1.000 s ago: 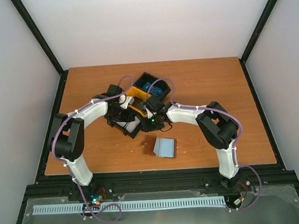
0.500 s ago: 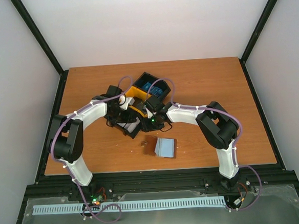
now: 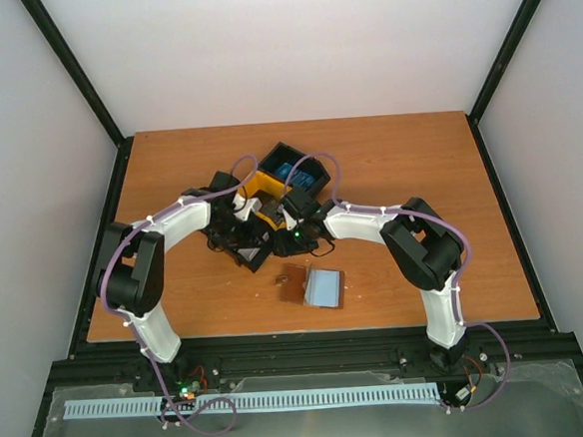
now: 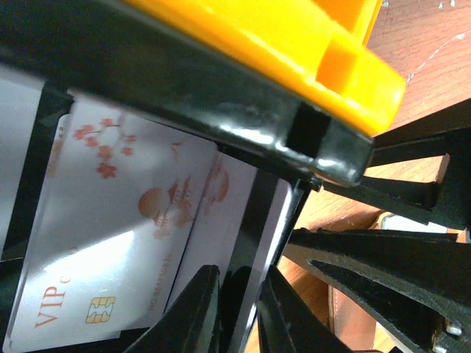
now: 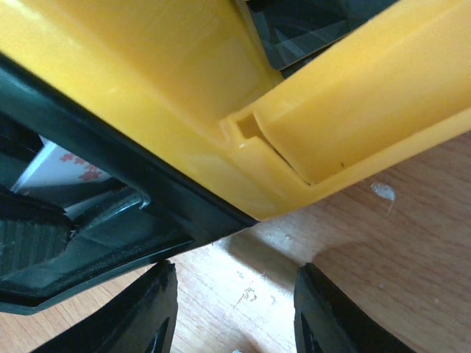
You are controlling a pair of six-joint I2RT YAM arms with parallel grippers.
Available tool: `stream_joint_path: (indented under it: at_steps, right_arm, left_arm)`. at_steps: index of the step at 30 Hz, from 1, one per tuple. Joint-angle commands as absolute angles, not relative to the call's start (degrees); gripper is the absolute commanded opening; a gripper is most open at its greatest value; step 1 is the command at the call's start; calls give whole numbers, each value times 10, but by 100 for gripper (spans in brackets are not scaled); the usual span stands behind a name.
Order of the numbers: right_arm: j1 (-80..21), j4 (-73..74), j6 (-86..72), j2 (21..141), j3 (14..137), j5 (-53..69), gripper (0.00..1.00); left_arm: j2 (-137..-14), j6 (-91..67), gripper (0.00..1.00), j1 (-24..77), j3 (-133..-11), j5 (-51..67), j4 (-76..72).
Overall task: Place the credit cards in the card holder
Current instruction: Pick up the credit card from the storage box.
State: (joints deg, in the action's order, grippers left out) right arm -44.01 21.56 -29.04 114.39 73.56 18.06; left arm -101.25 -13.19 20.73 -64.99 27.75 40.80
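Observation:
Whitish credit cards (image 4: 125, 220) with pink blossoms and "VIP" print lie in the near black compartment of the black-and-yellow tray (image 3: 261, 184). My left gripper (image 4: 237, 281) reaches into that compartment, and its jaws are closed to a narrow gap on the edge of a white card (image 4: 274, 220). It shows in the top view (image 3: 244, 227) too. My right gripper (image 5: 235, 276) is open and empty over bare wood beside the tray's rim (image 5: 221, 125), and it shows in the top view (image 3: 294, 230). The brown card holder (image 3: 313, 287) lies open near the front, pale pocket up.
Blue cards (image 3: 290, 171) lie in the tray's far compartment. The brown wallet's edge (image 4: 353, 320) shows at the lower right of the left wrist view. Both arms crowd the tray at the middle of the wooden table (image 3: 418, 160).
My left gripper has pushed a little further into the tray's near compartment, and less of the white card shows from above. The right arm and the wallet have hardly moved.

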Motion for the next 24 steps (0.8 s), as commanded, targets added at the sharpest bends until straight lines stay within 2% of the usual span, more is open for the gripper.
stream_joint_path:
  at_steps: [1,6,8,24]
  right_arm:
    - [-445,210,-292,1163,741,179,44]
    - [-445,211,-291,1157,739,172,44]
    - [-444,211,-289,1152,740,168,44]
    - [-440,243,-296,1075,774,115,49]
  left_arm:
    - [-1022,-131,13,211,-668,251,440]
    - [-1013,-90,2,211,-697,190,452]
    - [-1002,-75,1,211,-707,172,460]
    - [-904,-83,0,210,-699,126,459]
